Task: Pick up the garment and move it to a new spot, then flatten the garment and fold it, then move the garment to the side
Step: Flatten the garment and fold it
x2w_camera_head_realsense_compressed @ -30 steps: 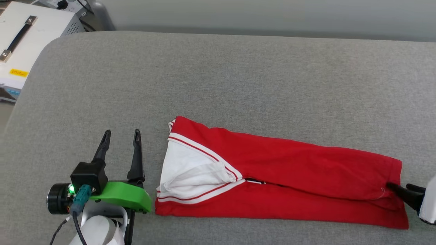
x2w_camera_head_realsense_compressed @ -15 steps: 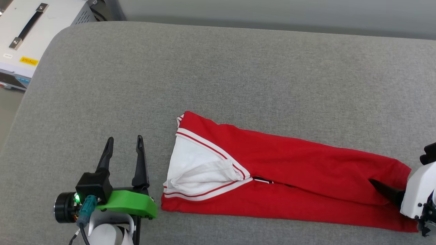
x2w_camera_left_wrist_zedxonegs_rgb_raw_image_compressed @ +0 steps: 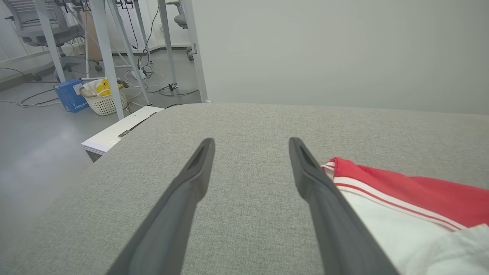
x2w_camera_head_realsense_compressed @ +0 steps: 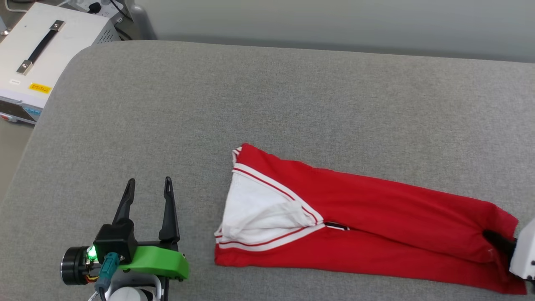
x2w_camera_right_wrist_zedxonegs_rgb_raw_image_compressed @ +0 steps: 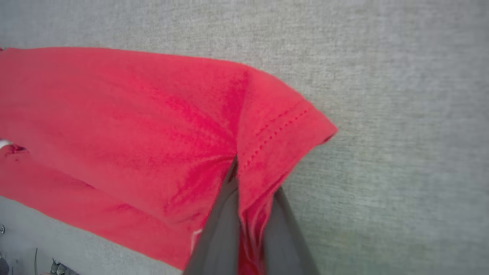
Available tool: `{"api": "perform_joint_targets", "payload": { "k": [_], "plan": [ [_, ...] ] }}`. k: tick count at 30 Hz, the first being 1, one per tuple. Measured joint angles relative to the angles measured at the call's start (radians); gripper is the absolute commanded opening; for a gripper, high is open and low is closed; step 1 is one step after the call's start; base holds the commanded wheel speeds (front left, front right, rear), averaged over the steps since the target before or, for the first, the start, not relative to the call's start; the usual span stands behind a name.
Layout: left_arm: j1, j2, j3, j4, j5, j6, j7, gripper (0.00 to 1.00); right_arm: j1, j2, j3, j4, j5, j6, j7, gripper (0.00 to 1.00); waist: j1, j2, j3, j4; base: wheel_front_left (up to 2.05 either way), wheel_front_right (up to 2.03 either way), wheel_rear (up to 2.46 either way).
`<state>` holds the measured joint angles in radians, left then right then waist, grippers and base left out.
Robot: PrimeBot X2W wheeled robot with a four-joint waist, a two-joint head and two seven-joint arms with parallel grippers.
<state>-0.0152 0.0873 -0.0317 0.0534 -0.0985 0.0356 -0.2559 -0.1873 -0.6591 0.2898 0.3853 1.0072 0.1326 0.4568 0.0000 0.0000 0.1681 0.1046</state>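
While under garment, grey fabric surface (white case adj.)

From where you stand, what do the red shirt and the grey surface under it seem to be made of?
Red shirt: soft matte knit, perhaps cotton or polyester; it creases and has a stitched hem. Grey surface: matte woven upholstery cloth with a speckled weave, likely padded given its rounded corner.

Matt red knit garment on coarse grey woven cushion.
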Motion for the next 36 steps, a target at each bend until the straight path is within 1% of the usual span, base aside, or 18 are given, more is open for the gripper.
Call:
{"api": "perform_joint_targets", "payload": {
  "k": [5,6,7,11,15,20,24,27,31,36],
  "plan": [
    [0.014,-0.009,0.003,-0.002,0.016,-0.024,0.0,1.0,0.024,-0.073,-0.021,0.028,-0.001,0.0,-0.023,0.0,0.0,0.0,-0.024,-0.003,0.0,0.0,0.0],
    [0.019,-0.017,0.003,-0.001,0.023,-0.033,0.0,1.0,0.035,-0.113,-0.039,0.036,-0.001,0.0,-0.034,0.0,0.0,0.0,-0.036,-0.004,0.0,0.0,0.0],
    [0.02,-0.018,0.003,-0.001,0.025,-0.033,0.0,1.0,0.042,-0.126,-0.044,0.034,-0.001,0.0,-0.039,0.0,0.0,0.0,-0.04,-0.004,0.0,0.0,0.0],
    [0.032,-0.02,0.006,-0.001,0.03,-0.04,0.0,1.0,0.064,-0.156,-0.055,0.003,0.01,0.0,-0.029,0.0,0.0,0.0,-0.054,-0.007,0.0,0.0,0.0],
    [0.04,-0.022,0.007,0.003,0.035,-0.042,0.0,1.0,0.087,-0.162,-0.058,-0.07,0.03,-0.001,-0.007,0.0,0.0,0.0,-0.064,-0.01,0.0,0.0,0.0],
    [0.04,-0.024,0.007,0.005,0.043,-0.05,0.0,1.0,0.098,-0.142,-0.056,-0.225,0.068,-0.001,0.021,0.0,0.0,0.0,-0.068,-0.009,0.0,0.0,0.0],
    [0.04,-0.025,0.005,0.005,0.048,-0.051,0.0,1.0,0.099,-0.118,-0.04,-0.345,0.07,-0.001,0.06,0.0,0.0,0.0,-0.065,-0.006,0.0,0.0,0.0],
    [0.04,-0.026,0.003,0.006,0.048,-0.055,0.0,1.0,0.084,-0.094,-0.011,-0.406,0.054,-0.001,0.098,0.0,0.0,0.0,-0.057,-0.004,0.0,0.0,0.0],
    [0.038,-0.027,-0.002,0.007,0.048,-0.055,0.0,1.0,0.006,-0.044,0.063,-0.45,0.005,-0.001,0.142,0.0,0.0,0.0,-0.04,-0.003,0.0,0.0,0.0],
    [0.03,-0.028,-0.013,0.011,0.048,-0.055,0.0,1.0,-0.109,0.006,0.181,-0.44,-0.052,-0.001,0.168,0.0,0.0,0.0,-0.021,0.003,0.0,0.0,0.0]
  ]
}}
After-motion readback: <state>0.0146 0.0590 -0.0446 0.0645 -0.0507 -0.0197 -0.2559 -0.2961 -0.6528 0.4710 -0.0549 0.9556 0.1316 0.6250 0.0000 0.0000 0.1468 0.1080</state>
